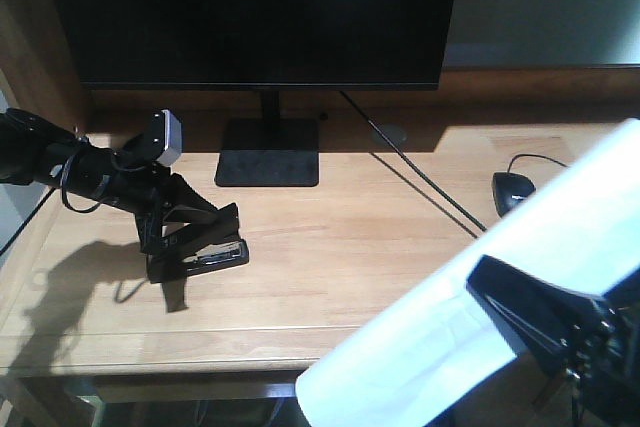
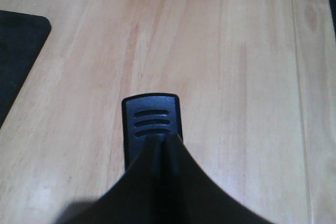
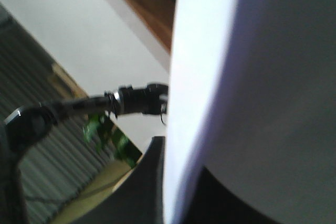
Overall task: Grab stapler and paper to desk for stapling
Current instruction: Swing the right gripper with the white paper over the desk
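The black stapler (image 1: 215, 255) is low over the left part of the light-wood desk (image 1: 340, 257), and my left gripper (image 1: 188, 229) is shut on it. In the left wrist view the stapler's black end with three slots (image 2: 152, 116) sticks out past the closed fingertips (image 2: 181, 156) over the desk (image 2: 236, 51). Whether it touches the wood I cannot tell. The large white paper (image 1: 470, 297) hangs tilted over the desk's front right corner, with my right gripper (image 1: 535, 322) shut on it. The sheet (image 3: 236, 77) fills the right wrist view between the fingers (image 3: 149, 187).
A dark monitor (image 1: 250, 12) on a black stand (image 1: 268, 152) occupies the back of the desk. A black mouse (image 1: 512, 190) lies at the right with its cable. A dark cable (image 1: 420, 172) runs diagonally across the wood. The stand's corner (image 2: 18, 51) shows left of the stapler in the left wrist view.
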Robot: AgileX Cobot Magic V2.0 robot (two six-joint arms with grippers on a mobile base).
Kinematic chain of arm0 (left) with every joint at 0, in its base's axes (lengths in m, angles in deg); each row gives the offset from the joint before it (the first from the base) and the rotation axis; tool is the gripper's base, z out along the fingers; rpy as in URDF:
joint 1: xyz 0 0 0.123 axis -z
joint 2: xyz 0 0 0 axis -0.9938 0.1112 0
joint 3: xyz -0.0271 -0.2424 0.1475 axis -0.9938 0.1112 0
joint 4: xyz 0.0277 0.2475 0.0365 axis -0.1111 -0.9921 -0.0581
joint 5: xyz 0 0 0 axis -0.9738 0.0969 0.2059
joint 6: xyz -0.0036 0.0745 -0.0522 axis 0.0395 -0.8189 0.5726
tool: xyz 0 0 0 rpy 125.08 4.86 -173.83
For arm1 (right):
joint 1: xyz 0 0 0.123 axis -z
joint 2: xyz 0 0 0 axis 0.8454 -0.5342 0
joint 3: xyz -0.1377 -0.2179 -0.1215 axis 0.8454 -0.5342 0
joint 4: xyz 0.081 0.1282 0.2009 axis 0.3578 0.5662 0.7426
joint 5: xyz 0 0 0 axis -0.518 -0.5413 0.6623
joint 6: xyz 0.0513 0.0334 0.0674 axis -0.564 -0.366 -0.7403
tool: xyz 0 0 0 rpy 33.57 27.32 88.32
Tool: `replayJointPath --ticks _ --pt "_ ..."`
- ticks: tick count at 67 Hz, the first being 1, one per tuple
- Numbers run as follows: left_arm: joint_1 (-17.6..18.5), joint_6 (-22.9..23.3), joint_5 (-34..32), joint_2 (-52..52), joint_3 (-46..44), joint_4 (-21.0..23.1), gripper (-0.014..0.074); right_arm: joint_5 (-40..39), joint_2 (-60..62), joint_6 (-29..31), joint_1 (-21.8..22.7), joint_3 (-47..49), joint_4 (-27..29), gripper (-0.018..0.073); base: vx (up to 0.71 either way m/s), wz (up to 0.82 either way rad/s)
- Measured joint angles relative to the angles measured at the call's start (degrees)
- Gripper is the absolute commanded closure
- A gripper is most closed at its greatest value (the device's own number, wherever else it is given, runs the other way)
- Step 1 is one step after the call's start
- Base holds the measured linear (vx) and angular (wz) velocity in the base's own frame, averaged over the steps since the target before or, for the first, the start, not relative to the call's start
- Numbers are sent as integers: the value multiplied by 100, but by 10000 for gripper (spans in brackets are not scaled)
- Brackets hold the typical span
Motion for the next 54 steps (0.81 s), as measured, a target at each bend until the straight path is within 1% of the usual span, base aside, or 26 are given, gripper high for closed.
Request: replayJointPath --ticks 16,30,35,41,46,52,54 --pt "0 0 0 0 0 -3 603 -265 -1030 -190 0 937 -1219 564 0 0" --pt "0 0 0 0 0 -3 603 -411 -1928 -557 -5 1602 -1976 564 0 0" --pt "0 0 0 0 0 -3 603 -391 -2222 -643 -101 1809 -2177 564 0 0" --pt "0 0 0 0 0 -3 603 -241 -2627 -695 -425 2083 -2344 564 0 0" --pt "0 0 0 0 0 -3 603 -22 -2938 -709 -793 2326 -2428 564 0 0" --pt "0 0 0 0 0 -3 603 363 -3407 -708 -1341 2652 -2451 564 0 0" --pt "0 0 0 0 0 -3 603 494 -3515 -708 -1448 2738 -2451 564 0 0"
